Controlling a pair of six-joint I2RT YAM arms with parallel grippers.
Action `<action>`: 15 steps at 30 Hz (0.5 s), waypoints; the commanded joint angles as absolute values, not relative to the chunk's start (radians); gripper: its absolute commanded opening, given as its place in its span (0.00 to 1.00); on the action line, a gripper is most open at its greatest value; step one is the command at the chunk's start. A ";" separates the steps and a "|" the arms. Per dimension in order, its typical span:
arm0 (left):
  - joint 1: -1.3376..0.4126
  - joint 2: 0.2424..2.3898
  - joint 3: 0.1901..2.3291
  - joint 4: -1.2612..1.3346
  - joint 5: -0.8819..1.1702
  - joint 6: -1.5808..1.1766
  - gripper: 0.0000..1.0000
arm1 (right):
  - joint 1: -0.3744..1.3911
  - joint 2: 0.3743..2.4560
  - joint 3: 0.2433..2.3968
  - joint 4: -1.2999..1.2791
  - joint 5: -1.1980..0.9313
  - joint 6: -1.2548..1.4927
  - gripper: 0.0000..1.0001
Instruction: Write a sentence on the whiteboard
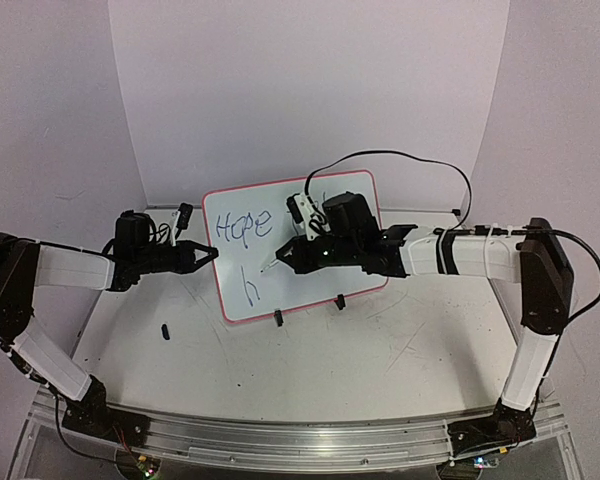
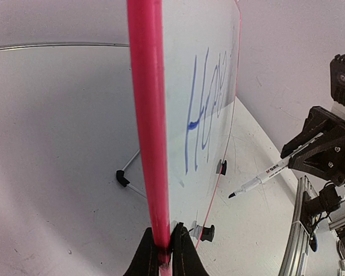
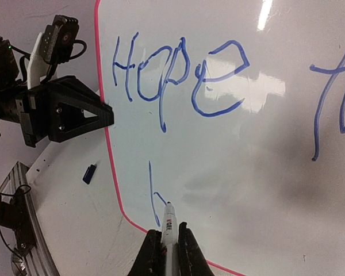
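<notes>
The whiteboard [image 1: 315, 280] stands tilted upright on the table, red rim [image 2: 146, 115] all round. My left gripper [image 1: 212, 253] is shut on the board's left edge, its fingertips [image 2: 181, 247] pinching the rim. My right gripper [image 1: 285, 258] is shut on a white marker [image 3: 169, 227], whose tip is held off the board's face [image 3: 247, 172] at the lower left. The sentence in blue reads "Hope" [image 3: 178, 75] on the top line. Further strokes [image 3: 328, 103] show at the right, partly hidden by the arm from above. A started "h" [image 3: 153, 192] sits below, near the marker tip.
A small dark blue marker cap [image 1: 166, 329] lies on the table left of the board. Two black clip feet [image 1: 278, 318] hold the board's lower edge, and a wire stand leg [image 2: 122, 178] sits behind it. A black cable [image 1: 410, 160] loops above the right arm. Backdrop walls enclose the table.
</notes>
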State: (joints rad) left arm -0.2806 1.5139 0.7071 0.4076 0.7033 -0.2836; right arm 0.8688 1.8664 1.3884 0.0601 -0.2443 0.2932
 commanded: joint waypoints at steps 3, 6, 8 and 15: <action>-0.286 1.532 0.734 0.371 0.553 -0.219 0.00 | 0.863 1.915 1.417 0.094 -0.294 0.297 0.00; -0.287 1.534 0.738 0.371 0.553 -0.219 0.00 | 0.862 1.920 1.411 0.094 -0.297 0.300 0.00; -0.286 1.535 0.740 0.371 0.553 -0.219 0.00 | 0.862 1.925 1.410 0.094 -0.296 0.302 0.00; -0.286 1.540 0.743 0.370 0.555 -0.218 0.00 | 0.863 1.954 1.421 0.094 -0.315 0.317 0.00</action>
